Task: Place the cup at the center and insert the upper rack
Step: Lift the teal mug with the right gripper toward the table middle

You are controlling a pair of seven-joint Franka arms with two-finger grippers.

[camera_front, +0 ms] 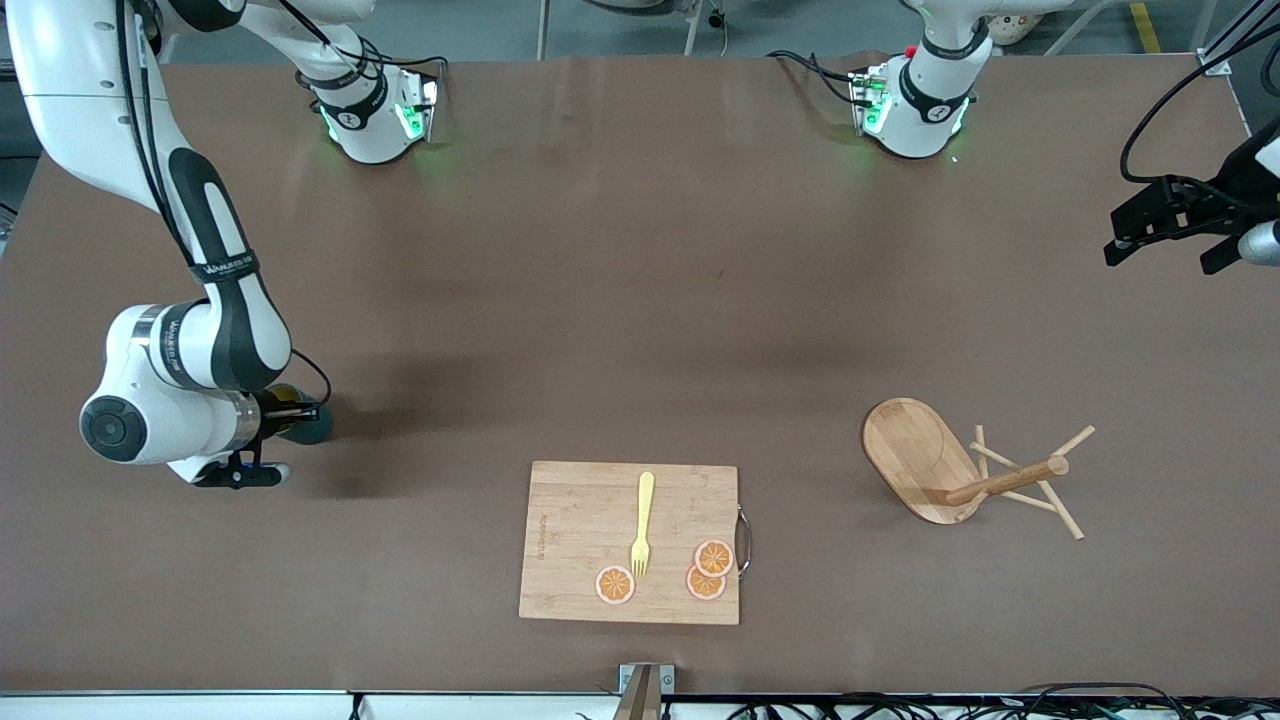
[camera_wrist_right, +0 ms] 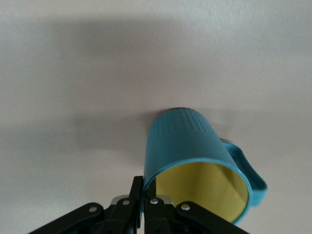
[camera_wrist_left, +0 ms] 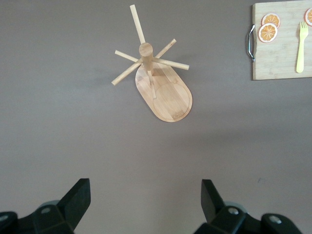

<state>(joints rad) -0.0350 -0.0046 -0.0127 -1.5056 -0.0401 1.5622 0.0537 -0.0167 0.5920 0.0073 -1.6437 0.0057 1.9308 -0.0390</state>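
Observation:
The dark teal cup (camera_wrist_right: pixel 187 141) with a mustard-yellow inside is held by my right gripper (camera_wrist_right: pixel 146 195), shut on its rim wall with one finger inside and one outside. In the front view the cup (camera_front: pixel 312 428) shows low at the table near the right arm's end, mostly hidden by my right gripper (camera_front: pixel 290 418). The wooden mug tree (camera_front: pixel 920 455) stands upright toward the left arm's end, post and pegs rising above the table. It also shows in the left wrist view (camera_wrist_left: pixel 168 95). My left gripper (camera_front: pixel 1165 225) (camera_wrist_left: pixel 146 204) is open and empty, high over the table's edge.
A rectangular bamboo cutting board (camera_front: pixel 580 545) with a metal handle lies near the front camera edge. It carries a yellow fork (camera_front: pixel 642 525) and three orange slices (camera_front: pixel 714 557). The board also shows in the left wrist view (camera_wrist_left: pixel 280 53). The arm bases (camera_front: pixel 375 120) stand along the table's back.

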